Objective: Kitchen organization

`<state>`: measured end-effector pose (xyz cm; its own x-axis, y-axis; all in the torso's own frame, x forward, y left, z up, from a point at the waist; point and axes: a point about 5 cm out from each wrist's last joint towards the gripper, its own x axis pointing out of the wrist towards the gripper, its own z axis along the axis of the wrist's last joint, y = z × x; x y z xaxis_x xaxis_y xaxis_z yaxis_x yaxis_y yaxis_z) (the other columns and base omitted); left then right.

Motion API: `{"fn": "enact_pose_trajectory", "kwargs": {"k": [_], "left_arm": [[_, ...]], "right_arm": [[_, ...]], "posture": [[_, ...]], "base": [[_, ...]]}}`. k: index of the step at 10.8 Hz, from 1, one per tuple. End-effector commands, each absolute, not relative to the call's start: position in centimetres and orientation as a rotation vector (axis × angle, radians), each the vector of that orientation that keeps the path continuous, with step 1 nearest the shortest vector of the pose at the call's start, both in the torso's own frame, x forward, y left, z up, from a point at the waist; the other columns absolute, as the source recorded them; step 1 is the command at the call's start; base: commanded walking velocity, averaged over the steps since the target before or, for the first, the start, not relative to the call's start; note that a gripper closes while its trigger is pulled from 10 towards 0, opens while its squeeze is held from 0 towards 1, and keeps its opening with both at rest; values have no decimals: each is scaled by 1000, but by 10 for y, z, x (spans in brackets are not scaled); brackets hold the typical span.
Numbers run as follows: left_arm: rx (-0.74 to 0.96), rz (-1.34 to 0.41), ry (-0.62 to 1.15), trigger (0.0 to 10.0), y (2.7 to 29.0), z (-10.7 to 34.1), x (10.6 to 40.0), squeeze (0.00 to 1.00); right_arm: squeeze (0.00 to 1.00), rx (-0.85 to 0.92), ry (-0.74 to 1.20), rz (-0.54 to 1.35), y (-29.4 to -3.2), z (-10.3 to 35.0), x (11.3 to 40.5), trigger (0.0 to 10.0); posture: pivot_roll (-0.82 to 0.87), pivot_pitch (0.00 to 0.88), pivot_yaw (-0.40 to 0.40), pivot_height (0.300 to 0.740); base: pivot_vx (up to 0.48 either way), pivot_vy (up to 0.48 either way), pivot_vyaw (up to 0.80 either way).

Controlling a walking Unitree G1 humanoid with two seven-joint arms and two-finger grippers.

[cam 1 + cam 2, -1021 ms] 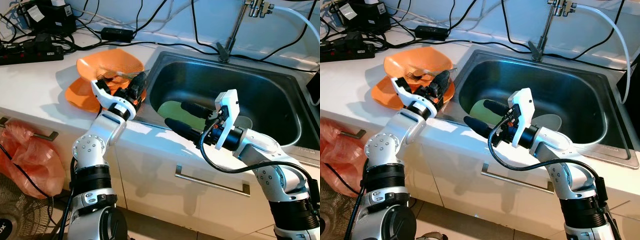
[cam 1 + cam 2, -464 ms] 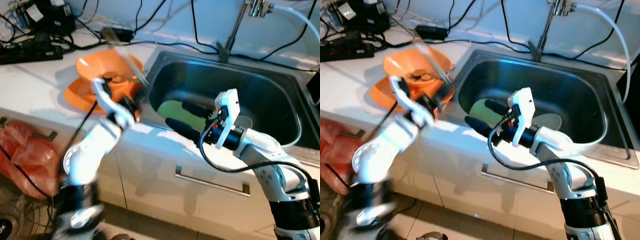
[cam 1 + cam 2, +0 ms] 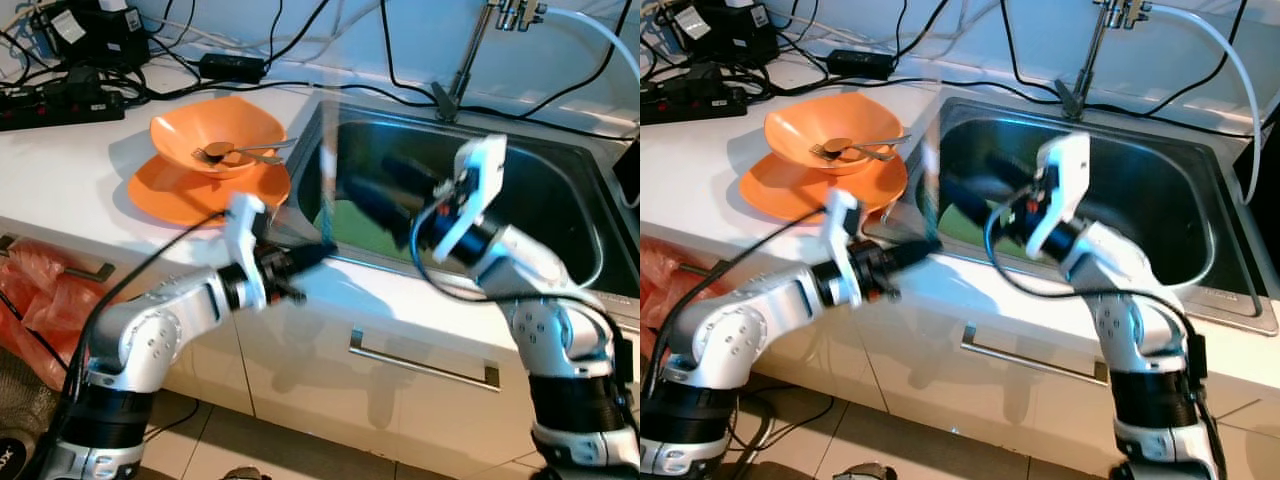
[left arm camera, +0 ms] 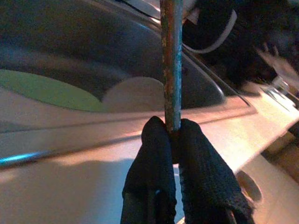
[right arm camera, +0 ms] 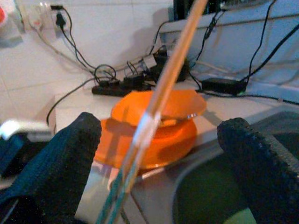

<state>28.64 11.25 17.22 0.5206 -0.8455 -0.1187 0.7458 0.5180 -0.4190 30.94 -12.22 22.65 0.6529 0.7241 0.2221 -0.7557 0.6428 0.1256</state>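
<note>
Black left gripper [image 4: 172, 140] pinches chopstick [image 4: 171, 65] (upright); right gripper [image 5: 159, 140] spread.

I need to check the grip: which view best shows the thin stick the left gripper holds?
The left wrist view: the left gripper is shut on the stick, sharp and close. The right wrist view shows the stick crossing between the open right gripper's fingers. In the eye views it is a faint blurred streak.
</note>
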Motion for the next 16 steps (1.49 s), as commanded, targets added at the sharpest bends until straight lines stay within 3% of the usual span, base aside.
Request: {"fn": "enact_pose_trajectory", "kwargs": {"k": [1,4,8,9,10,16], "left_arm": [[-311,-1026,338,0,108,173,281,0],[-172,-1098,385,0,107,161,273,0],[-153,-1144,370,0,101,162,270,0],[-151,-1147,367,0,101,162,270,0],[-149,-1150,365,0,100,161,270,0],[-150,-1140,359,0,101,159,271,0]], "right_arm": [[0,236,-169,825,-126,230,312,10000],[0,258,-129,834,-122,224,311,10000],[0,266,-34,820,-117,215,314,10000],[0,275,-9,812,-117,213,316,3765],[0,295,8,794,-119,212,318,0],[0,301,70,741,-126,209,321,0]], "posture": [[100,31,-26,740],[102,32,-22,740],[100,35,-17,740],[100,35,-17,740],[100,35,-21,740],[91,37,-26,740]], "base": [[0,0,0],[0,0,0],[0,0,0],[0,0,0],[0,0,0],[0,0,0]]}}
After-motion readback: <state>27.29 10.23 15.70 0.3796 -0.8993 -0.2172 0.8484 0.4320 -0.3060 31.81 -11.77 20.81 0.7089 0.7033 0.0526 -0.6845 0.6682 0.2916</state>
